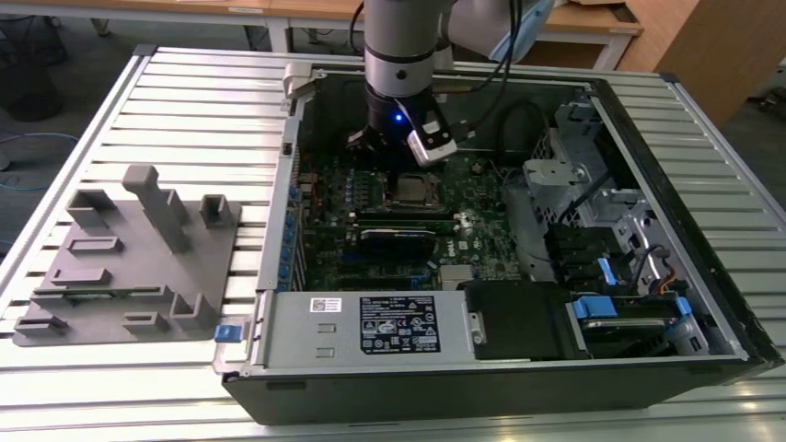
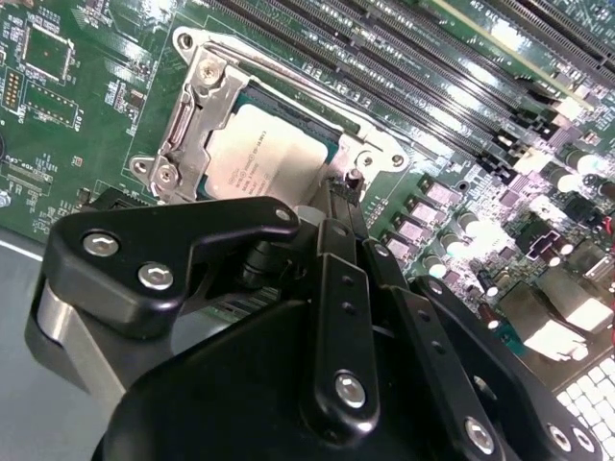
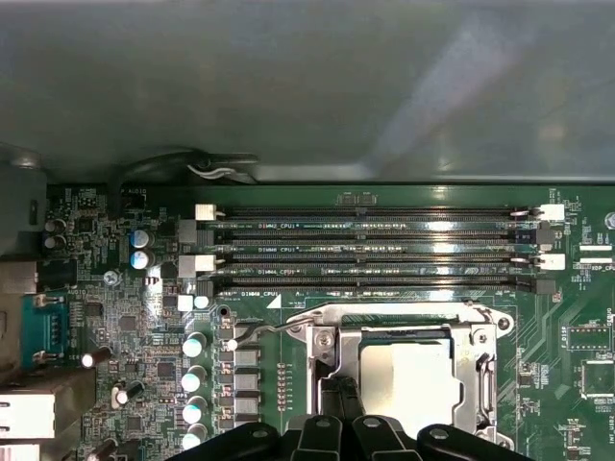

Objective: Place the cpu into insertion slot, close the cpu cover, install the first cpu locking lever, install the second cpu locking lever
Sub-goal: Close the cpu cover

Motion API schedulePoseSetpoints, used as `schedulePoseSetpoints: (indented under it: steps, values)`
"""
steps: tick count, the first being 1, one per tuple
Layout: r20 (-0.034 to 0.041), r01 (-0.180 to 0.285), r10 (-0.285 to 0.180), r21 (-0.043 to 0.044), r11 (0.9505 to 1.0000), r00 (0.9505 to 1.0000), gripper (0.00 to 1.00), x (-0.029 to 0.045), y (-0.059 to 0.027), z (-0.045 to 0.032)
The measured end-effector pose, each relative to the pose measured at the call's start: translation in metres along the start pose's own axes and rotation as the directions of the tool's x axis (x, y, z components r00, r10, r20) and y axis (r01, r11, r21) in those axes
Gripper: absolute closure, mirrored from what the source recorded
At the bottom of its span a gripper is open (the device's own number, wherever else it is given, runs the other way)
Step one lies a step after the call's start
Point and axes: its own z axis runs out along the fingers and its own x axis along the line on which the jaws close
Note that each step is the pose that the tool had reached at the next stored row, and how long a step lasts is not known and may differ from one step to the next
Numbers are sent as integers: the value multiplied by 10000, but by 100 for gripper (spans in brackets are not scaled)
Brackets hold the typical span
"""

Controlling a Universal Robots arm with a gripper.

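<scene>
One arm, one gripper, fingers pressed together, tips right at the socket's edge (anything pinched between them? I cannot tell). One cpu sits in the insertion slot, with one cpu cover folded down over it. The first wrist view adds four long memory slots and a wire lever jutting from the socket corner. The exterior view gives the open computer case on a slatted metal table, one grey fixture tray beside it, wooden desks behind.
</scene>
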Motion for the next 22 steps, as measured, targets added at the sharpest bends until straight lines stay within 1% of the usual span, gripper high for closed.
schedulePoseSetpoints:
  steps: [2, 8, 12, 17, 22]
  values:
    - [2, 0, 0, -3, 10000, 10000, 89, 0, 0, 3]
    - [1, 0, 0, -1, 10000, 10000, 89, 2, 0, 45]
    - [0, 0, 0, 1, 10000, 10000, 89, 2, 0, 47]
    - [-6, 1, -1, 10, 10000, 10000, 89, 5, -2, 75]
    - [0, -1, 1, 0, 10000, 10000, 89, 4, 0, 82]
